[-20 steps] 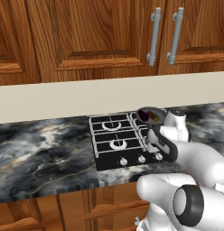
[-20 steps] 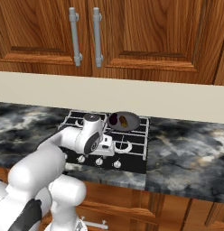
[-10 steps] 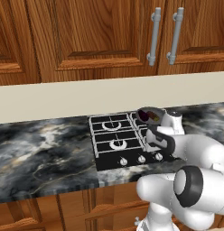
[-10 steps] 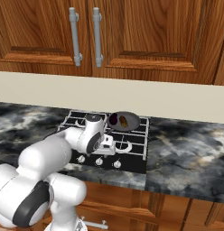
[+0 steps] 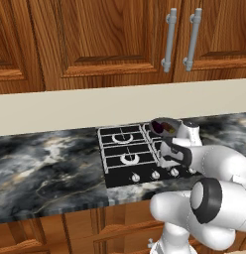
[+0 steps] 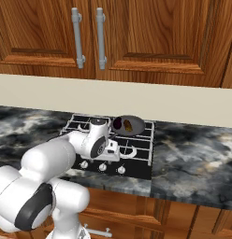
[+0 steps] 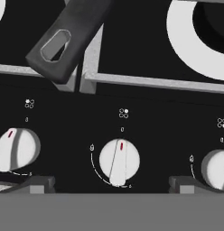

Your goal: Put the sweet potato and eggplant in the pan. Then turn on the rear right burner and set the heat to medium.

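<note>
With the pan, holding eggplant and sweet potato, seated behind the released gripper, jaws should descend squarely astride the centred knob, whose dot marks the rear right burner, before clamping and turning to mid-arc.

The black stove panel carries three white round knobs in a row. The middle knob sits between the two dark fingertips, which stand wide apart near the bottom corners, clear of it. Its red mark points nearly straight up. The left knob and right knob are partly cut off. Above, the end of the pan handle, with its oval hole, lies over grey grate bars. A silver burner ring curves at upper right.
</note>
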Controlling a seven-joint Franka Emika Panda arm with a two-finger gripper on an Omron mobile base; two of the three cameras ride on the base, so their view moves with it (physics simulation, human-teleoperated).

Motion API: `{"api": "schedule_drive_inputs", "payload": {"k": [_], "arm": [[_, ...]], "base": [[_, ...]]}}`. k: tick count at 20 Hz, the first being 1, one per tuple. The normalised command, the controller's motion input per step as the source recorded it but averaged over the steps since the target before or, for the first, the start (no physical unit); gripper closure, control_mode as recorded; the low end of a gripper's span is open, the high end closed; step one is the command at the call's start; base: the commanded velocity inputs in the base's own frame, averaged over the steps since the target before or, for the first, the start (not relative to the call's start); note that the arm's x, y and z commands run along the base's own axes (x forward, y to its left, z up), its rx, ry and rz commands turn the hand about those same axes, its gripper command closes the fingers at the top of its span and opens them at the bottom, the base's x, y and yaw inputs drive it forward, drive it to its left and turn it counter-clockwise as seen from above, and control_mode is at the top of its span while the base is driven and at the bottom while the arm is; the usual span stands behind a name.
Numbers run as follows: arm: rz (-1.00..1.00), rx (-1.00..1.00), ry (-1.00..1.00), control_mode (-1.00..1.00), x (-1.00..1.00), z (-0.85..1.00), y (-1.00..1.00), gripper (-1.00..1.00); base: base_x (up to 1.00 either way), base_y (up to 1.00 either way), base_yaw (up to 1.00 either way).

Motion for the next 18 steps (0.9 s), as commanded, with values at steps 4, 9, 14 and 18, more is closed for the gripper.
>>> {"api": "schedule_drive_inputs", "payload": {"k": [4,9,14,18], "arm": [[0.0,0.0,0.01,-1.0,0.0,-0.23,0.0,-1.0],[0.0,0.0,0.0,-1.0,0.0,-0.23,0.0,-1.0],[0.0,0.0,0.0,-1.0,0.0,-0.14,0.0,-1.0],[0.0,0.0,0.0,-1.0,0.03,-0.13,0.0,-1.0]], "base": [[0.0,0.0,0.0],[0.0,0.0,0.0],[0.0,0.0,0.0],[0.0,0.0,0.0]]}}
